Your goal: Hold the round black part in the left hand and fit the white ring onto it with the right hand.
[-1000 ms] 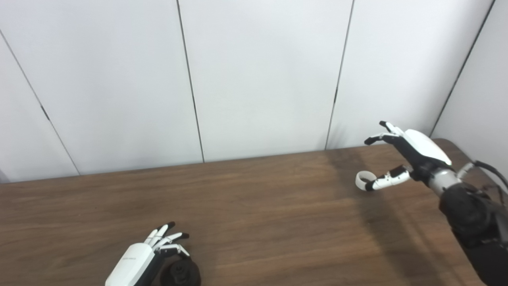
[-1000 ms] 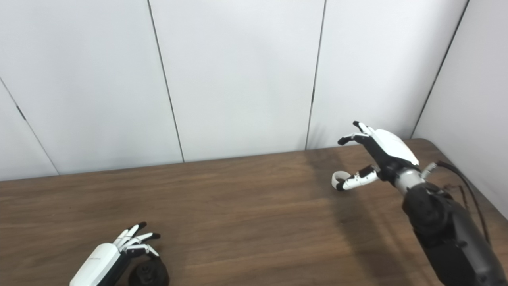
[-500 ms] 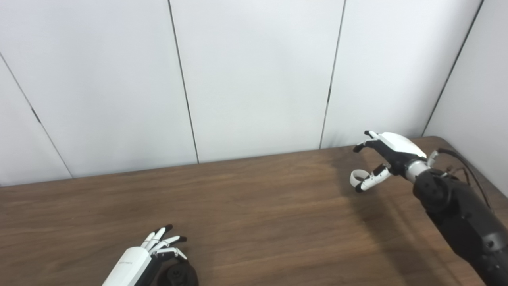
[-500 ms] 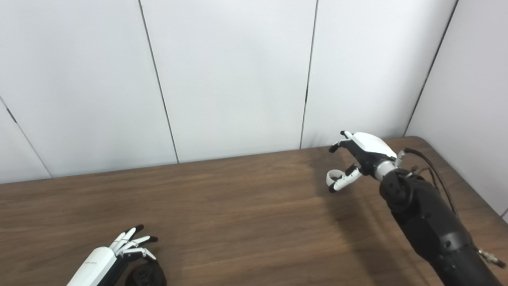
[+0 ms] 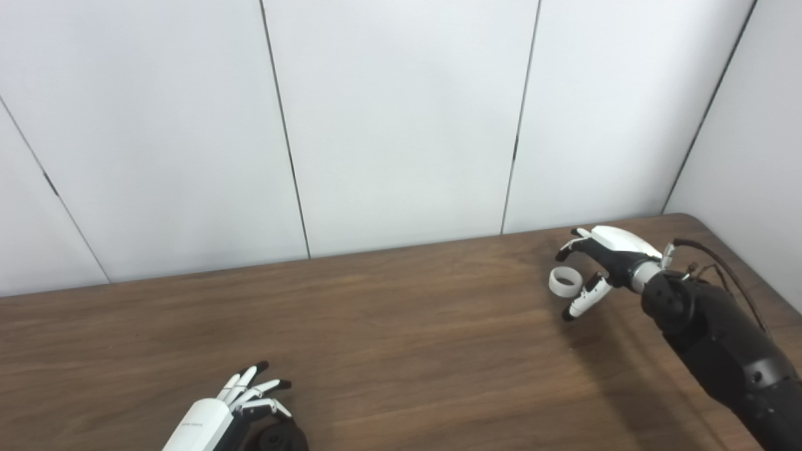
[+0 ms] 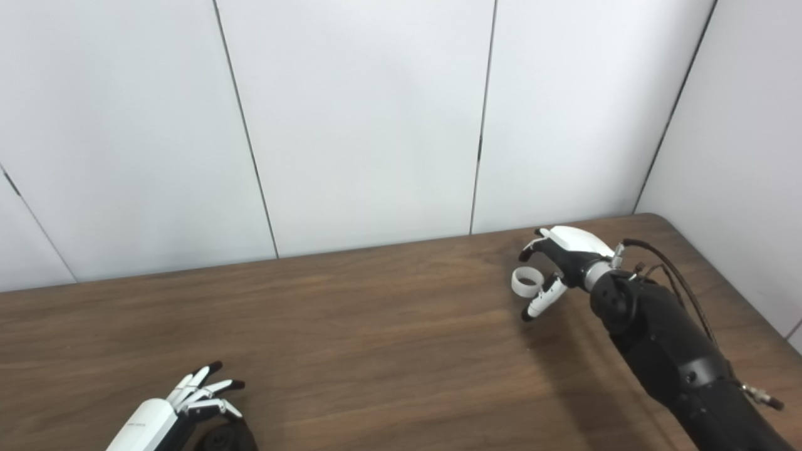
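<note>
The white ring [image 5: 564, 281] lies flat on the brown table at the far right. My right hand [image 5: 603, 263] is low over the table just right of it, open, with its fingers arched behind the ring and the thumb pointing down in front; I cannot tell whether any finger touches it. The round black part [image 5: 279, 437] sits at the bottom edge on the left, partly cut off by the frame. My left hand [image 5: 235, 408] holds it at its left side, fingers partly closed on it.
The table [image 5: 401, 338] ends at a white panelled wall [image 5: 401, 125] behind and a side wall at the right, close to my right arm [image 5: 714, 338]. The table's rounded far right corner lies just behind the right hand.
My right hand has dropped lower to the table and its thumb has swung down beside the ring. The camera has tilted, so the left hand and black part sit lower in the picture.
</note>
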### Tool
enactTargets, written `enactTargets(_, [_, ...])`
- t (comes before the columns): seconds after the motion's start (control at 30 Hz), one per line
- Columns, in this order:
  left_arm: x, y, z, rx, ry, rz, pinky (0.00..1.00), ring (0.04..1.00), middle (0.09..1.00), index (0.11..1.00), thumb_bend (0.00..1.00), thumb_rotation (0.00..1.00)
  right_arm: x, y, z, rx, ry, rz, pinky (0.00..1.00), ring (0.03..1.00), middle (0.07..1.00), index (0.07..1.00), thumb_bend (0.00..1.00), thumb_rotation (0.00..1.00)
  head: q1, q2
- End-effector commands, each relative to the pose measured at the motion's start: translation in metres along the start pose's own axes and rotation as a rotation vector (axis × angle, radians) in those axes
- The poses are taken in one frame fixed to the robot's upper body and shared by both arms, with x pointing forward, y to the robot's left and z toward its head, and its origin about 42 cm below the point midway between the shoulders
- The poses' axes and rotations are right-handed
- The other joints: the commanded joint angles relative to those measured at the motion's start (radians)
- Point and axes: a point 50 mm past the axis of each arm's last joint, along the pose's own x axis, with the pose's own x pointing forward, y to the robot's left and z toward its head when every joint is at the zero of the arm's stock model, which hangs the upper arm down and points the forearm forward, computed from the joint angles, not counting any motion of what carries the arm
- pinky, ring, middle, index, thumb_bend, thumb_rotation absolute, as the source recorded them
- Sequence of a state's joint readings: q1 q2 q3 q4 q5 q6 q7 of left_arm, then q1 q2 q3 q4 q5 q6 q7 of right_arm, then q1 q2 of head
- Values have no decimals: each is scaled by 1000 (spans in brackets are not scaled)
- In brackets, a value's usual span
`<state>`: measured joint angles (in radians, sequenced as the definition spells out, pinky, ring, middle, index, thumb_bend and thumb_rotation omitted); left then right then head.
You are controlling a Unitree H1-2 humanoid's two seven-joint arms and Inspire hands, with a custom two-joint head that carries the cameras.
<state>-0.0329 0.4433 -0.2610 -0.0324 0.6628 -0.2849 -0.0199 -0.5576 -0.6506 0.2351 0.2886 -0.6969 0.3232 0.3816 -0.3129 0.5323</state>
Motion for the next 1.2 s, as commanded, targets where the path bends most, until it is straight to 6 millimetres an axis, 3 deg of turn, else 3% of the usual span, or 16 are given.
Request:
enactTargets(0.0, [-10,1,-3,31,6,-51,1000,1000,860,479,522,43,1,-39,1,-34,9,-80,1000,1000,1000,788,920,198,-2,2])
enactTargets(0.53, [-17,2,-3,40,11,-53,1000,1000,850,479,522,43,11,-26,-12,-47,57,-49,1000,1000,1000,782,888,215,-2,16])
enactTargets(0.8, [-18,3,0,36,8,-54,1000,1000,850,479,522,43,10,-26,-10,-38,19,-83,1000,1000,1000,722,848,191,-2,21])
enactTargets(1.1, [-19,5,2,32,4,-52,1000,1000,851,479,522,43,8,-25,-6,-39,-13,-109,1000,1000,1000,591,747,105,-1,26])
enactTargets(1.17, [-19,5,2,31,2,-50,1000,1000,849,479,522,43,9,-25,-6,-39,-11,-110,1000,1000,1000,512,566,130,-1,26])
